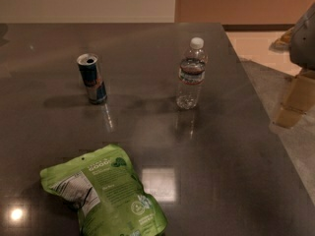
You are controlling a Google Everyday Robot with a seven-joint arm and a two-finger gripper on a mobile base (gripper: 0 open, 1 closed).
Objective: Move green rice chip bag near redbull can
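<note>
Green rice chip bag [106, 195] lies flat on the desk [226, 176], well apart from the redbull can [92, 78]; tool [294, 104] is off to the side.
Redbull can stands upright on the dark glossy desk, its silver top showing. The bag is in front of the can, toward the camera and a bit right of it. Its white nutrition label panel faces up and its lower edge is cut by the frame bottom. A clear water bottle [191, 75] with a white cap stands upright right of the can, about level with it and apart from it. The tool is far right of the can, past the desk's edge at the frame border: a pale yellowish part under a grey arm part. It touches nothing, and it is spread wide open.
</note>
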